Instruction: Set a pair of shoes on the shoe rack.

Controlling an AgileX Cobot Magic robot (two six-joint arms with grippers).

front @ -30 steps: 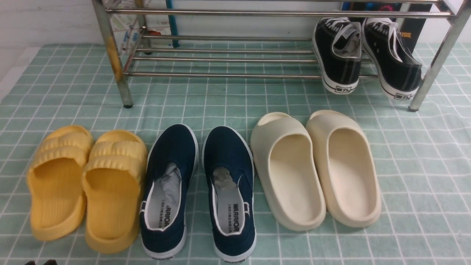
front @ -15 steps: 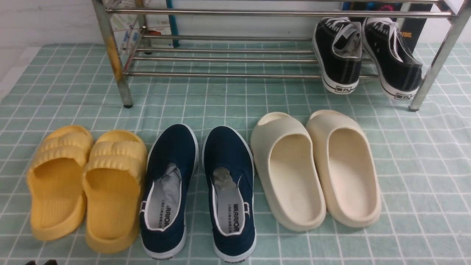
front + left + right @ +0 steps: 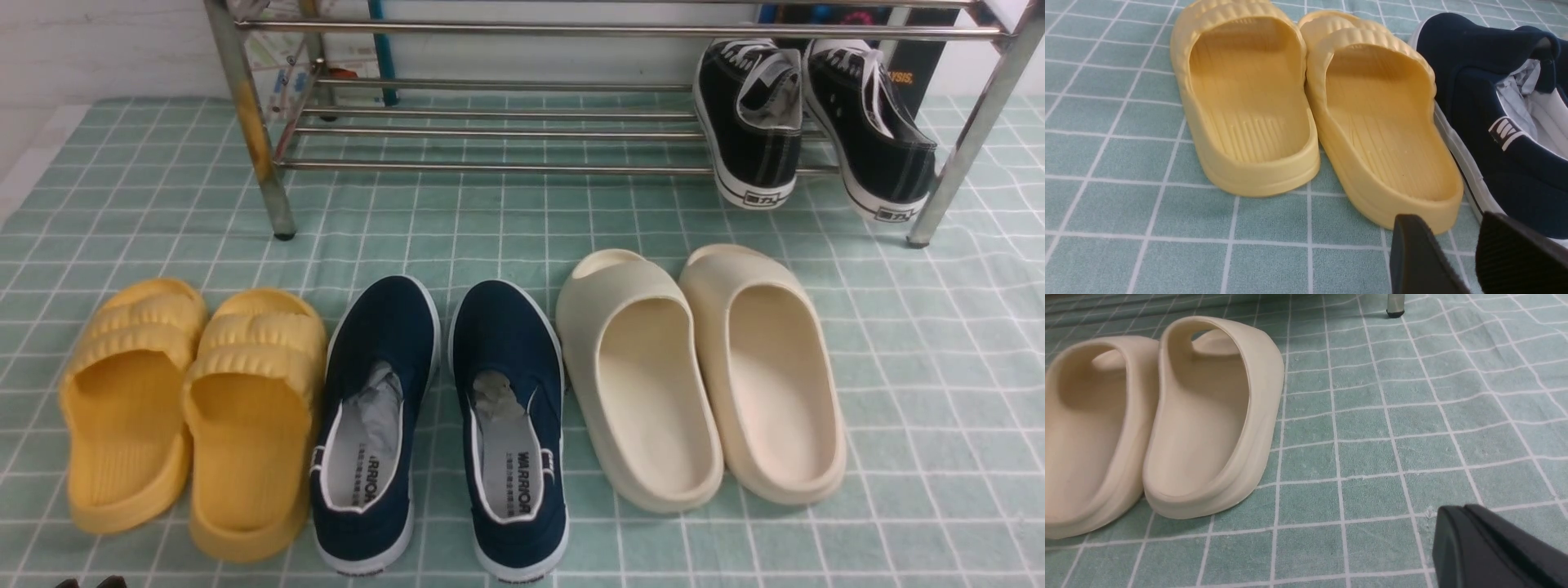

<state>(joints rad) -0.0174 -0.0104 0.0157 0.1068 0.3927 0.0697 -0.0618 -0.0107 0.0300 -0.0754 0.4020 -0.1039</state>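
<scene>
your two black canvas sneakers with white laces [image 3: 812,122] are sitting on the shiny steel-tube shoe rack [image 3: 498,131], well apart from both grippers. your left gripper [image 3: 1457,234] is hanging with fingers apart near the yellow slides [image 3: 1310,110]; your right gripper [image 3: 1457,528] is resting pressed together, empty, beside the cream slides [image 3: 1167,420].

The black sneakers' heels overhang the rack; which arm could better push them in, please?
Right, probably: sneakers sit at the rack's right end; right tool is by the cream slides, left tool by the yellow slippers.

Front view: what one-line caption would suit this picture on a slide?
Black sneakers rest on the steel shoe rack; yellow slippers, navy slip-ons and cream slides line the checked cloth.
</scene>
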